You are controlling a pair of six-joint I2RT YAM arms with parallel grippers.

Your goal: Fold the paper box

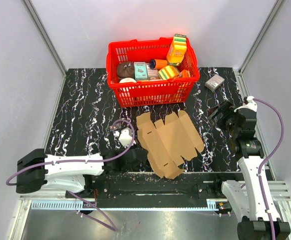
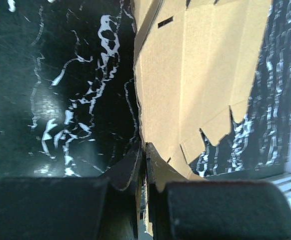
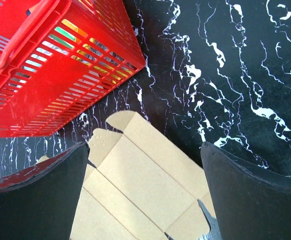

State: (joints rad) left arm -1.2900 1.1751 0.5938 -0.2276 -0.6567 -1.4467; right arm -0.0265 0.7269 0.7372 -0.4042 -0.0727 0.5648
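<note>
Shows the paper box (image 1: 168, 142) as a flat, brown die-cut sheet, not yet folded. Places it on the black marbled table (image 1: 85, 115) near the front edge, between the two arms.

Catches the sheet's near left edge between the clenched fingers (image 2: 155, 170) of the left gripper (image 1: 141, 157). Seen from the left wrist, traps a thin strip of cardboard in the narrow slit between them. Probably grips there to lift that side panel along its crease.

Keeps the right gripper (image 1: 219, 111) apart from the sheet, off its right side. Spreads the fingers (image 3: 250, 195) wide, holding nothing, above the bare table. Likely stands ready to press or steady the opposite side.

Sets a red plastic basket (image 1: 150, 92) of packaged groceries just beyond the sheet. Puts a small grey-pink box (image 1: 215, 82) to the basket's right.
</note>
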